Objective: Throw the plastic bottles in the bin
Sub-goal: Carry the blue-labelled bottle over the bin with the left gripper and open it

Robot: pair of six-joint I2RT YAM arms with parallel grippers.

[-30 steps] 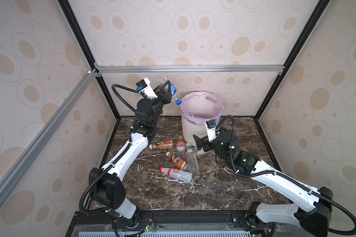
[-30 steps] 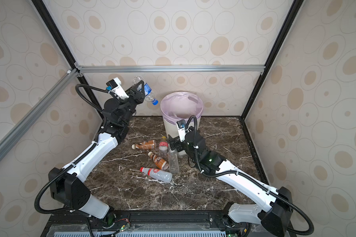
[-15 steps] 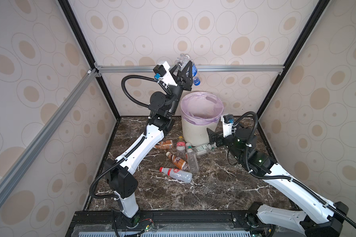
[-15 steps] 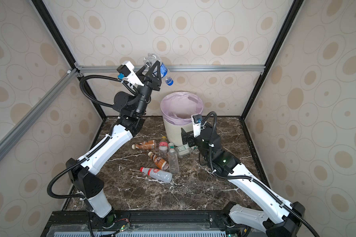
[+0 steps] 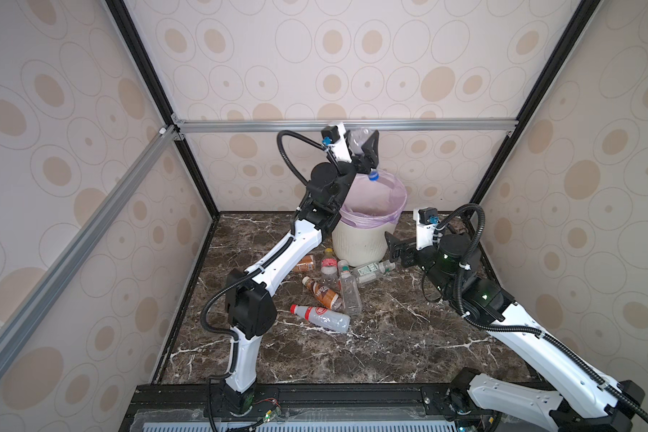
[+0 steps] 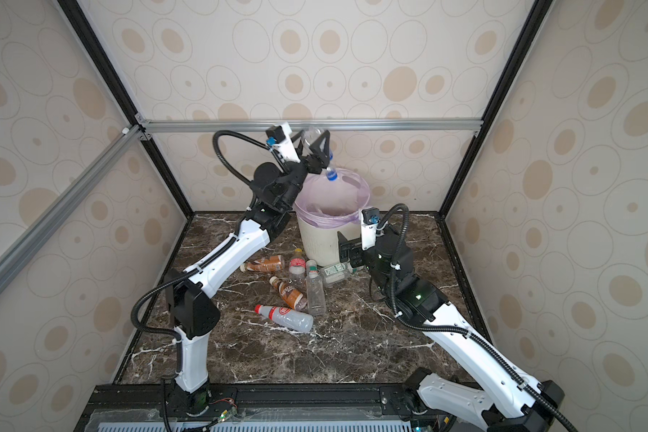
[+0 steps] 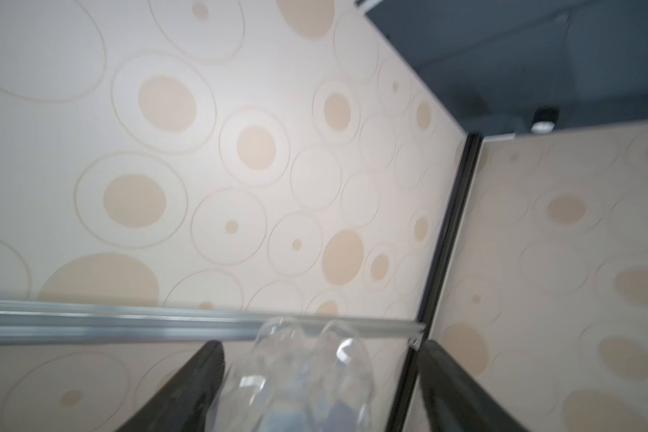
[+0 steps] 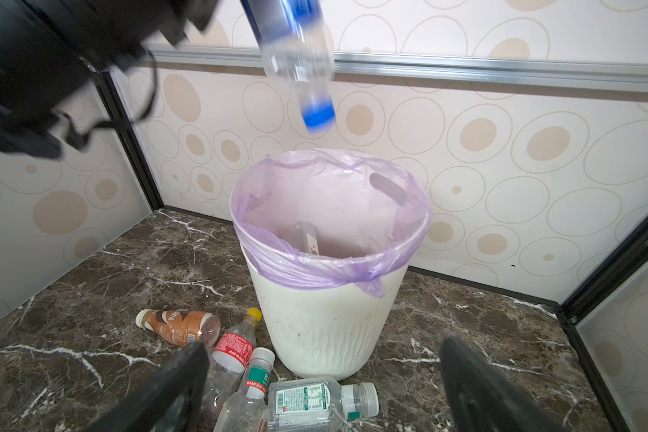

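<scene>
Beige circle-print walls box in a dark marble tabletop (image 5: 390, 336). Left hand (image 6: 310, 136) is raised high, fingers pointing up toward the wall. Its jaws are spread wide, released. Clear blue-capped bottle (image 8: 294, 63) sits loose between the fingers, cap down; left wrist view shows a gap on one side of it, and it is motion-blurred in the right wrist view. Bin (image 5: 356, 243) stands straight below that hand, off-white, with a lilac liner (image 8: 315, 262) folded over its rim; the blue cap is over the bin's mouth, not inside. One clear bottle (image 8: 303, 239) already lies in the bin against the liner. Right hand (image 5: 393, 247) is beside the bin, about level with its mouth, jaws wide apart with nothing between them. Right under and ahead of this hand lies a squat clear bottle with a white cap (image 8: 315, 402), on its side, near the bin's foot. Next to it are a green-labelled white-capped bottle (image 8: 257, 377) and a red-labelled yellow-capped bottle (image 8: 236, 344). Brown-labelled bottle (image 8: 176, 325) lies on its side farther out from the right hand, under the left arm. Nearer the robot's base than both hands are a second brown bottle (image 5: 320, 293), a tall clear bottle (image 5: 348, 291) touching it, and a red-capped bottle (image 5: 320, 317) lying alone.
</scene>
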